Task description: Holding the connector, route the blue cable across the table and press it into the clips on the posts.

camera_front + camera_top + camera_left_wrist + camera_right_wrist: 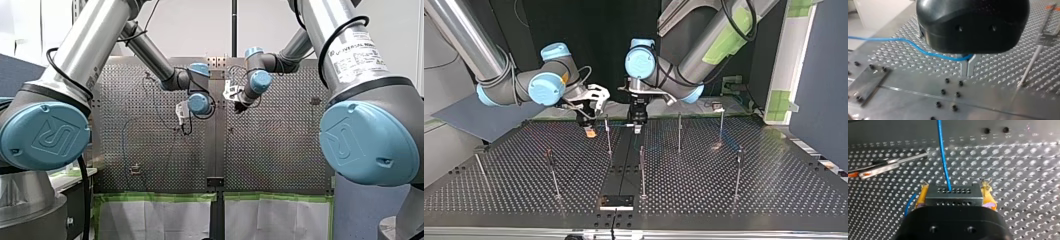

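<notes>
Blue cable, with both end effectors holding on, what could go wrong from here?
1. The cable runs between the narrow metal fingers of the left end effector; under tension it could slip out.
2. The right end effector grips the connector by its ends only; a hard pull might twist it.
3. A post stands close by, so the cable may snag.

Silver arms [95, 40], light-blue joint caps [45, 136], black cables [64, 75] looped alongside; left gripper [967, 72] black-cased, right gripper [955, 192] with yellow-orange pads [921, 195].
</notes>
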`<state>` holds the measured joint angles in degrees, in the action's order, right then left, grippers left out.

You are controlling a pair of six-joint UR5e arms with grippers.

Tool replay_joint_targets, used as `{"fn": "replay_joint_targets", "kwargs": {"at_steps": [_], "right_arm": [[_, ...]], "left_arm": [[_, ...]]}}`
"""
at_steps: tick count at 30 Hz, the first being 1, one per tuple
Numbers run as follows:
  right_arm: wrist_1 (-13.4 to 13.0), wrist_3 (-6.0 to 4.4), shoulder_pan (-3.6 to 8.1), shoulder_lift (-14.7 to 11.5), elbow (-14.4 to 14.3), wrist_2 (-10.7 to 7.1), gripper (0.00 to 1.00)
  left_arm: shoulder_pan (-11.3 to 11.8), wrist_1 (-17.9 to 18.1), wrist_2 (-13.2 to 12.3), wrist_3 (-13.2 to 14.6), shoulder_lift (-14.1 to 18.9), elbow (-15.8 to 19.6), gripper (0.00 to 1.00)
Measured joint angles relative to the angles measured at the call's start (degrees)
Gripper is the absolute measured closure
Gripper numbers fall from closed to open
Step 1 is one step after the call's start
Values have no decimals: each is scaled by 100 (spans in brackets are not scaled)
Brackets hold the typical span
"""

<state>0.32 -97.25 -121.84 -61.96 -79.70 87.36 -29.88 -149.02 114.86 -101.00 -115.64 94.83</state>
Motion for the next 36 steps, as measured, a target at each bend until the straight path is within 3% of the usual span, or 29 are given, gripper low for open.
{"fn": "replay_joint_targets", "kwargs": {"at_steps": [7, 15, 22, 28, 36], "right_arm": [[-18, 69, 8, -18, -262, 33, 100], [-73, 154, 3, -21, -617, 88, 100], [-229, 124, 26, -21, -829, 133, 100], [-324, 74, 100, -20, -883, 228, 100], [-357, 90, 212, -10, -911, 341, 100]], "left_arm": [[-44, 49, -155, 27, -52, 416, 100], [-149, 277, -448, 78, -380, 823, 100], [-182, 515, -609, 38, -603, 1218, 100], [-181, 512, -627, 8, -618, 1159, 100], [-185, 495, -732, -6, -620, 905, 100]]}}
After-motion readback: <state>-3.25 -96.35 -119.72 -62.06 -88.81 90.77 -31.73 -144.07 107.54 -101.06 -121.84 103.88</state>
